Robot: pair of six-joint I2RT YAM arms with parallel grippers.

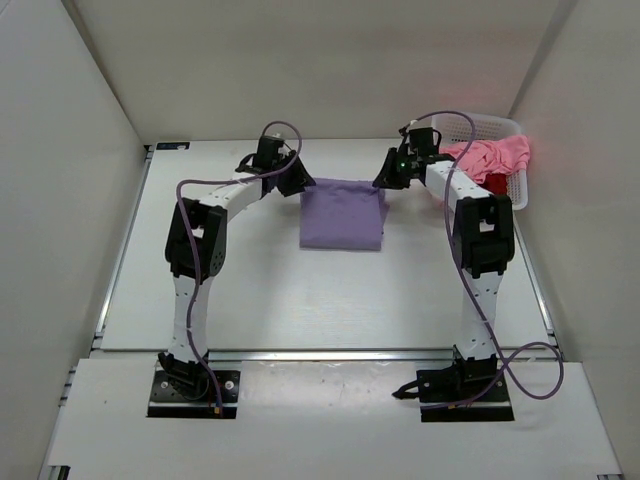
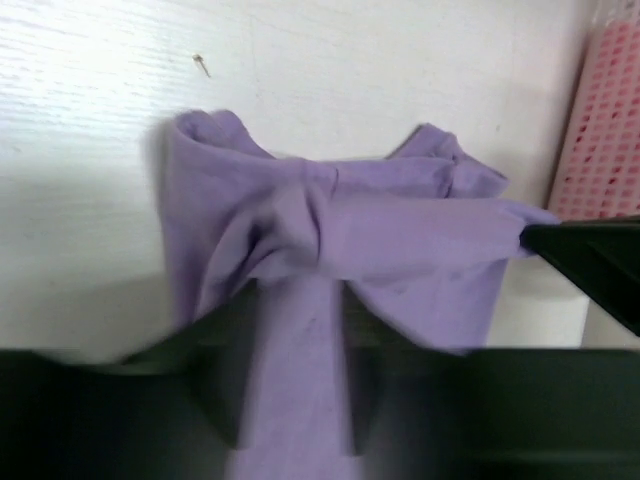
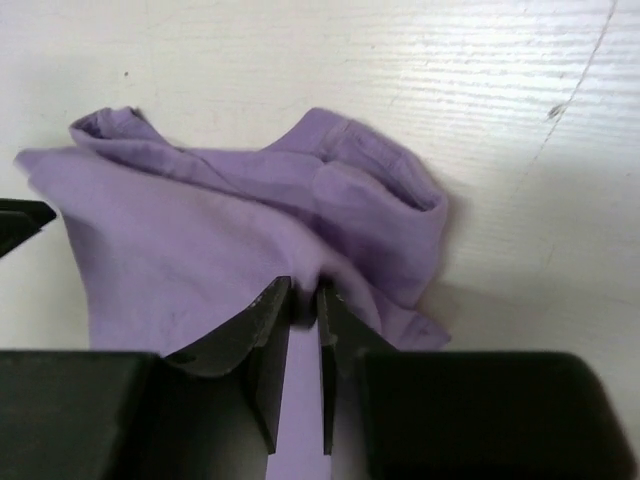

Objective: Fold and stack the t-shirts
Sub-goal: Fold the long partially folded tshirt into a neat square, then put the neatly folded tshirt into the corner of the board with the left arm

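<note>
The purple shirt [image 1: 342, 213] lay folded on the table [image 1: 300, 300] between both arms, the right gripper [image 3: 303, 295] pinching its far edge and the left gripper [image 2: 295, 300] parted around cloth.

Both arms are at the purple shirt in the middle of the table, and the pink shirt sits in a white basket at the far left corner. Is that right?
Not quite. The basket with the pink shirt stands at the far right corner, not the left, as the top view shows. The rest is right.
</note>
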